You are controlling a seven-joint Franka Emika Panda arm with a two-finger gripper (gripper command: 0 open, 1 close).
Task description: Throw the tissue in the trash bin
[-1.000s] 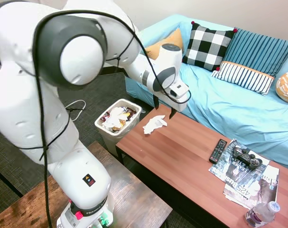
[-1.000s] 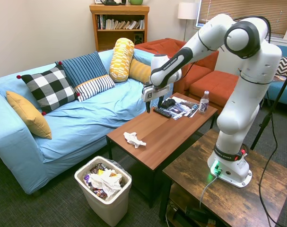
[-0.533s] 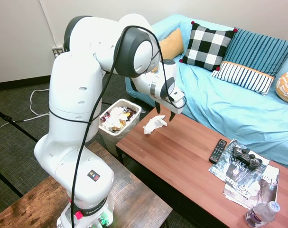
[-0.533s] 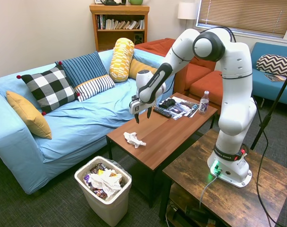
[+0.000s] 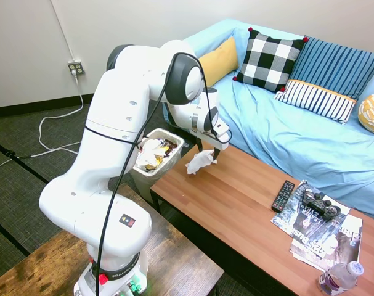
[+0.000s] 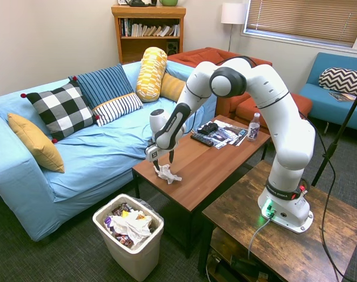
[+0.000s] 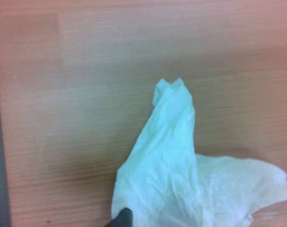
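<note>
At worktop [image 5: 248, 203] corner nearest trash bin [image 5: 151, 161]: tissue [image 5: 199, 161] lies crumpled on wood, directly beneath jaws, which look spread astride it. Contact unclear, probably not yet pinched. Bin on floor just beyond edge.

Checked pillow [image 5: 270, 60] on blue sofa [image 5: 310, 132], remote [image 5: 283, 195], game controller [image 5: 320, 202], magazines [image 5: 325, 237], water bottle [image 5: 339, 277]
</note>
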